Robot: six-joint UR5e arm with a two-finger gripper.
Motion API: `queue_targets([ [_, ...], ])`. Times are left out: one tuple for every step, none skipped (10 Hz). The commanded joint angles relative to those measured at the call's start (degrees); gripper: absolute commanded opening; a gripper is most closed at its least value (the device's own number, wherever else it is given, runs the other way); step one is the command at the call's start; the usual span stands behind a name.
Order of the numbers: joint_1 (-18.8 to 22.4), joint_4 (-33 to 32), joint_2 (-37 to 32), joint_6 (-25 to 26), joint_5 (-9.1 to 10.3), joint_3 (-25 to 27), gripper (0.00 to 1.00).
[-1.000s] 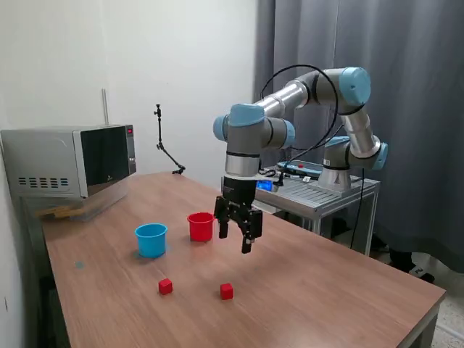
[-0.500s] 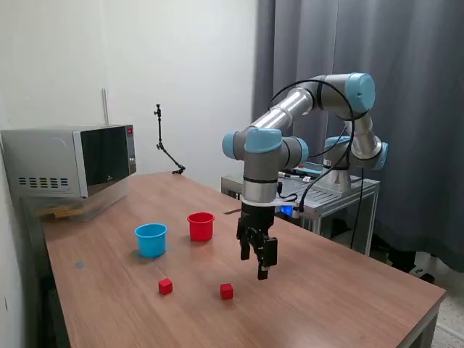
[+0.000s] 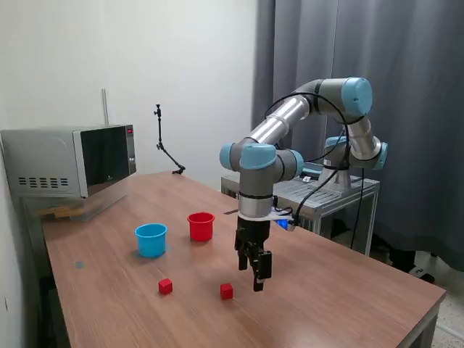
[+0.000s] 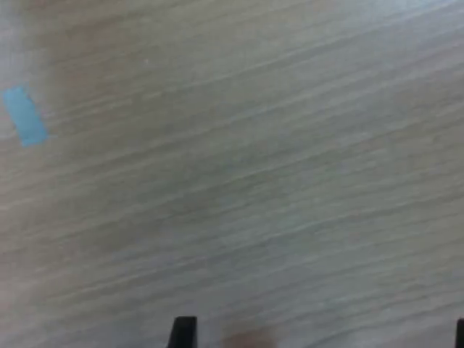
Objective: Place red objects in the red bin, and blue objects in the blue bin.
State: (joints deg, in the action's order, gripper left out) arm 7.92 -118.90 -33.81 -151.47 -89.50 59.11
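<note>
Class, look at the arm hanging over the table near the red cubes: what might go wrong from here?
1. The gripper hangs beside the nearer red cube, not above it; descending here could nudge it or miss.
2. The wrist view shows blurred wooden table and only a faint reddish patch at its edge, so alignment is uncertain.
3. The red cup and blue cup stand close together; a drop could land wrongly.

Below me is a brown wood-grain surface (image 3: 341,290), long and rectangular. On it stand a small round light blue plastic cup (image 3: 151,239) and, just beside it toward the exterior view's right, a small round red plastic cup (image 3: 201,226); both are upright and apart. Nearer the front edge lie two small solid red cubes, one (image 3: 165,286) in front of the blue cup, the other (image 3: 227,291) well apart to its right. A silver microwave oven (image 3: 69,161) sits at the far left end. My wrist view shows blurred wood grain (image 4: 239,181) with a small light blue rectangular mark (image 4: 25,116).
</note>
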Motion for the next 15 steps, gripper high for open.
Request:
queue_targets([
  [-1.41,-0.89,0.23,-0.31,-0.06,-0.14,1.0],
  [-1.51,-1.07,0.23,-0.31,-0.06,-0.05,1.0],
  [-1.42,-1.59,0.93,-0.4,-0.06,-0.66,1.0],
  [-1.24,-1.6,1.98,-0.4,-0.06,-0.84,1.0],
  [-1.07,-2.12,2.34,-0.4,0.02,-0.93,1.0],
  [-0.89,-2.48,2.34,-0.49,0.02,-1.19,1.0],
  [-0.98,-2.48,2.6,-0.49,0.02,-1.45,1.0],
  [-0.98,-2.48,2.78,-1.97,0.02,-1.54,1.0],
  [-0.98,-2.57,2.87,-2.77,-0.06,-1.72,1.0],
  [-1.24,-2.57,2.87,-2.95,-0.06,-1.72,1.0],
  [-1.5,-2.65,3.3,-3.56,-0.06,-2.16,1.0],
  [-1.51,-2.92,3.57,-4.7,-0.06,-2.51,1.0],
  [-1.51,-3.44,3.75,-5.23,-0.06,-2.77,1.0],
  [-1.68,-3.71,3.75,-5.23,-0.06,-2.77,1.0],
  [-1.94,-3.88,3.83,-5.76,-0.15,-2.77,1.0],
])
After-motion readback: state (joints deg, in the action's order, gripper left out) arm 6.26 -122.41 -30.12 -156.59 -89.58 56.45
